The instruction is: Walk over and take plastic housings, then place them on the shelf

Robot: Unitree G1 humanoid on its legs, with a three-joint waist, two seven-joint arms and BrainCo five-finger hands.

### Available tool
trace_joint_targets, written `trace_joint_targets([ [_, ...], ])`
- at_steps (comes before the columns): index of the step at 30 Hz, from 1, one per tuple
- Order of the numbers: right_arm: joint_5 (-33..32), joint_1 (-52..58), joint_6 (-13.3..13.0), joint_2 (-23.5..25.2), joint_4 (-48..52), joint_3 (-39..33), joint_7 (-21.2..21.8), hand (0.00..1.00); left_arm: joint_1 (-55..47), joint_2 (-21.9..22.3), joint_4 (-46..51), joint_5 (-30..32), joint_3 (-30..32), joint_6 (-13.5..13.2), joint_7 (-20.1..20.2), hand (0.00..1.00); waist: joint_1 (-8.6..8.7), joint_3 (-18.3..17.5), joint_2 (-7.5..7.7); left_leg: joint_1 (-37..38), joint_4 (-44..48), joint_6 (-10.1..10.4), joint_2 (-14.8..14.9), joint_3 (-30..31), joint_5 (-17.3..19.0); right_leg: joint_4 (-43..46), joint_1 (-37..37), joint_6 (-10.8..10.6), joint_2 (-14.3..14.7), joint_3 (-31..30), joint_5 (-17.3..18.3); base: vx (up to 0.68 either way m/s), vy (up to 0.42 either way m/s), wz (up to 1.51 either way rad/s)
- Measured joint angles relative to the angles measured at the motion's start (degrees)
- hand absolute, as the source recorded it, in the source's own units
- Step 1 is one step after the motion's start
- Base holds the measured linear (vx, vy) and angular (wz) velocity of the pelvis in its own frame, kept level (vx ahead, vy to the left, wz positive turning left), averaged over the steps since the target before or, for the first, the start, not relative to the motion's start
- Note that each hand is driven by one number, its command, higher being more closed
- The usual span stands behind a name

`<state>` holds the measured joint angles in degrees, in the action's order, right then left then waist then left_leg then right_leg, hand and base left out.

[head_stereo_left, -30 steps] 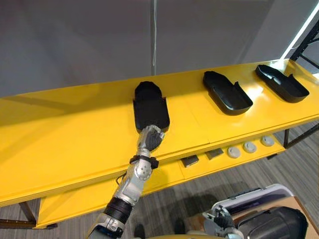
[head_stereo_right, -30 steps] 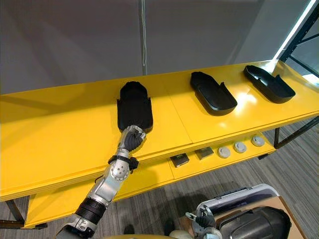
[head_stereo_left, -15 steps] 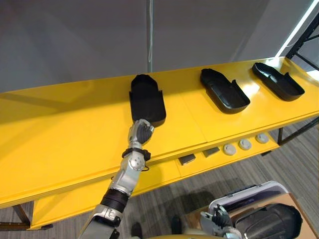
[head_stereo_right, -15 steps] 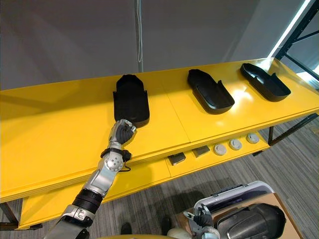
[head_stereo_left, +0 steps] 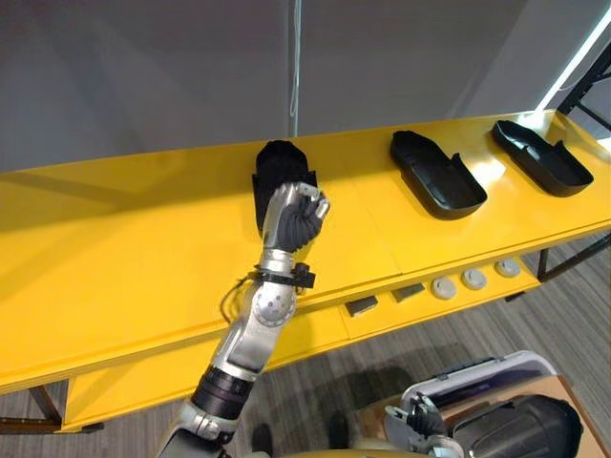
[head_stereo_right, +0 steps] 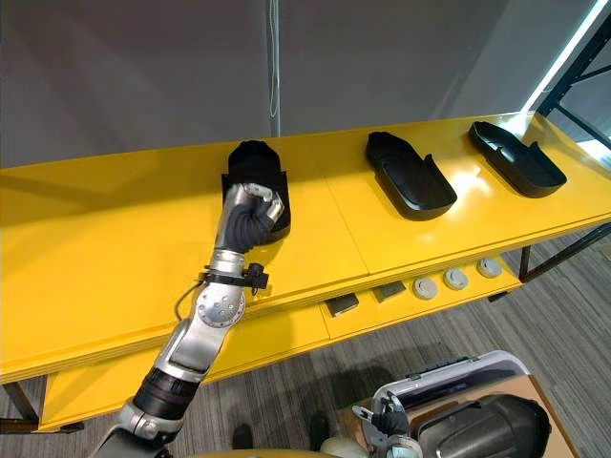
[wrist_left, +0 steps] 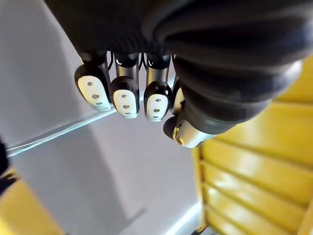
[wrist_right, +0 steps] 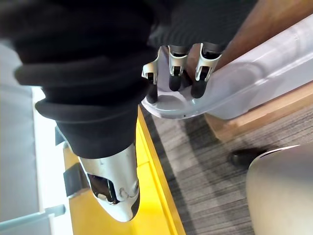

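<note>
Three black plastic housings lie on the yellow shelf top (head_stereo_left: 124, 239): a left one (head_stereo_left: 277, 172), a middle one (head_stereo_left: 434, 176) and a right one (head_stereo_left: 539, 157). My left hand (head_stereo_left: 296, 215) is raised above the shelf in front of the left housing and hides that housing's near end. Its fingers (wrist_left: 124, 95) are curled into a fist with nothing in them. My right hand (head_stereo_left: 417, 425) hangs low at the lower right beside a bin, its fingers (wrist_right: 173, 68) relaxed and holding nothing.
A lower yellow ledge carries round grey discs (head_stereo_left: 474, 279) and small dark blocks (head_stereo_left: 363, 306). At the lower right a pale bin (head_stereo_left: 477, 372) in a brown box holds another dark housing (head_stereo_left: 520, 425). A grey wall rises behind the shelf.
My left hand has lifted off the shelf from the near end of the left housing and risen toward the camera, curled. The housing stays on the shelf.
</note>
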<state>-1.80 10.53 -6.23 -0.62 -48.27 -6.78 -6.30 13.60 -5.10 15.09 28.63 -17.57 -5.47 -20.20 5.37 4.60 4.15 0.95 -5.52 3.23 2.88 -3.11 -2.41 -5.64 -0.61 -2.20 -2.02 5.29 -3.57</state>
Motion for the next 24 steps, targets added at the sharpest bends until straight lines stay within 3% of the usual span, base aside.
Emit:
trace_joint_targets([
  [2, -0.2, -0.1, -0.1, -0.3, -0.5, 0.1, 0.0, 0.0, -4.1, 0.6, 7.3, -1.2, 3.1, -1.6, -0.6, 1.0, -0.1, 0.0, -0.22, 0.0, 0.0, 0.0, 0.0, 0.7, 0.0, 0.0, -0.3, 0.0, 0.0, 0.7, 0.1, 0.01, -0.009, 0.16],
  [6, -0.4, 0.0, -0.2, -1.8, -3.0, 0.0, -0.1, 0.0, -13.9, 1.1, 17.1, -4.9, 19.2, -3.9, -5.3, 1.0, -2.15, 0.3, -0.8, 1.1, 0.0, 0.1, 0.0, 2.3, 0.1, 0.7, -2.0, 0.2, 0.0, 2.3, 1.2, -0.01, -0.012, 0.21],
  [10, -0.4, 0.2, 0.0, -2.3, -5.0, -0.9, -0.3, 0.0, -22.9, 3.9, 18.6, -14.0, 35.9, -6.3, -11.1, 1.0, -3.6, 0.4, -1.01, 1.1, 0.0, 0.4, -0.1, 4.6, 0.2, 1.7, -2.7, 0.4, 0.0, 4.4, 2.2, -0.03, -0.015, 0.31],
  [12, -0.4, 1.1, 0.2, -2.1, -4.9, -2.0, -0.3, 0.0, -27.8, 5.9, 17.0, -20.1, 40.4, -7.8, -11.8, 1.0, -5.21, 0.4, -1.0, 1.4, -0.2, 0.4, -0.1, 4.9, 0.2, 1.7, -3.2, 0.4, -0.1, 5.1, 2.4, -0.03, -0.015, 0.21],
  [16, -0.4, 2.3, 1.0, -1.4, -3.6, -3.6, -1.1, 0.0, -35.8, 9.1, 9.8, -26.4, 41.9, -7.7, -11.0, 1.0, -6.26, 0.2, -1.13, 1.6, -0.3, 0.1, -0.1, 5.8, 0.4, 4.4, -3.3, -0.3, -0.6, 7.0, 4.9, -0.05, -0.014, 0.22],
  [18, -0.4, 3.4, 2.4, -1.0, -1.3, -3.6, -1.3, 0.0, -38.2, 9.7, 3.3, -27.8, 41.6, -6.3, -8.5, 1.0, -6.22, 0.2, -1.15, 1.6, -0.3, -0.1, 0.0, 5.6, 0.5, 5.5, -3.2, -0.4, -0.8, 8.2, 5.7, -0.01, -0.009, 0.25],
  [22, -0.3, 5.3, 3.9, -0.9, 1.7, -3.4, -1.3, 0.0, -38.6, 9.5, -18.3, -27.9, 38.0, -0.7, 0.6, 1.0, -6.05, -0.9, -1.39, 1.8, 0.1, 0.0, 0.5, 3.4, 0.5, 6.6, -3.1, -0.5, -1.1, 8.8, 6.1, 0.01, -0.004, 0.05],
  [24, -0.3, 6.3, 4.3, -0.9, 3.0, -3.2, -1.3, 0.0, -37.4, 9.3, -26.1, -27.3, 35.5, 0.8, 2.9, 1.0, -6.01, -1.3, -1.53, 2.0, 0.1, 0.2, 0.5, 3.1, 0.3, 6.9, -3.1, -0.5, -1.2, 8.7, 6.4, 0.0, 0.001, -0.02],
])
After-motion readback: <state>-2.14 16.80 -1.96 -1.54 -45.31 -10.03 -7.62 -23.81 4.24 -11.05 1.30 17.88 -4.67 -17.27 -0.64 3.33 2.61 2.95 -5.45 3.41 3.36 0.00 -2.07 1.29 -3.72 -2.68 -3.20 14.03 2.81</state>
